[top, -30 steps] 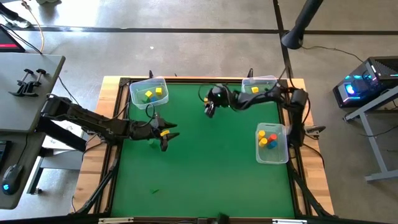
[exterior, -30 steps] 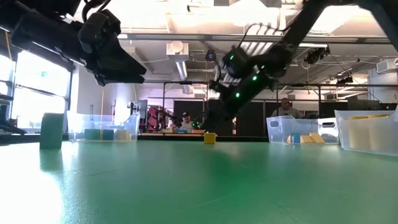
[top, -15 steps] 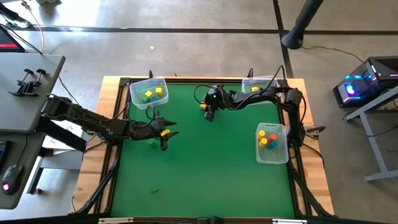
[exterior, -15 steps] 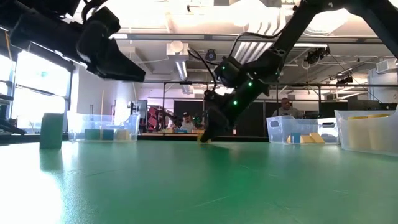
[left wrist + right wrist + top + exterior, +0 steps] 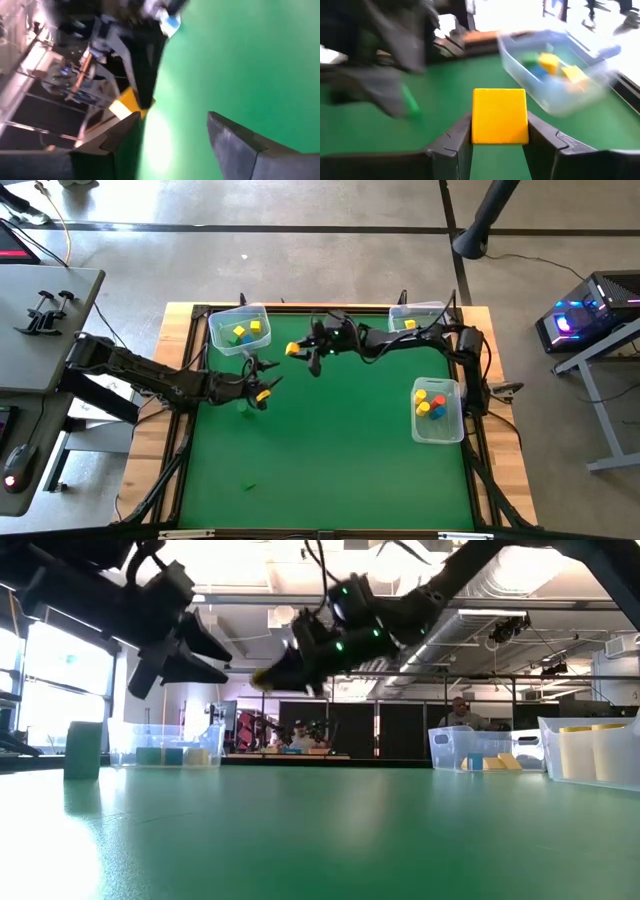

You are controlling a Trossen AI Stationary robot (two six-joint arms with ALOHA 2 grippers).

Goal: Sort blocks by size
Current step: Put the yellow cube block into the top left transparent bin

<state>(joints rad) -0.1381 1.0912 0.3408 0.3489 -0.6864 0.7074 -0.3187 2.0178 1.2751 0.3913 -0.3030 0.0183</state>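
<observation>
Overhead, table-level and two wrist cameras share the green table [image 5: 330, 450].

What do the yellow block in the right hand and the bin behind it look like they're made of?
Yellow block: probably matte plastic or painted wood, given its flat, even colour and crisp edges; I can't tell which. Bin: clear, glossy plastic, since the blocks inside show through its walls.

Three clear bins sitting on green mat [image 5: 330, 450]: one at upper left [image 5: 240, 328], one at upper right [image 5: 418, 315], one at right [image 5: 439, 411].

Two arms reaching in, one gripper each: left gripper [image 5: 262, 380], right gripper [image 5: 303, 352].

One yellow block [image 5: 292, 349] riding in right gripper.

One green block [image 5: 246, 407] lying loose by left gripper.

Upper-left bin showing about four blocks, yellow, green, blue; right bin about five, yellow, red, blue; exact counts hard to tell.
</observation>
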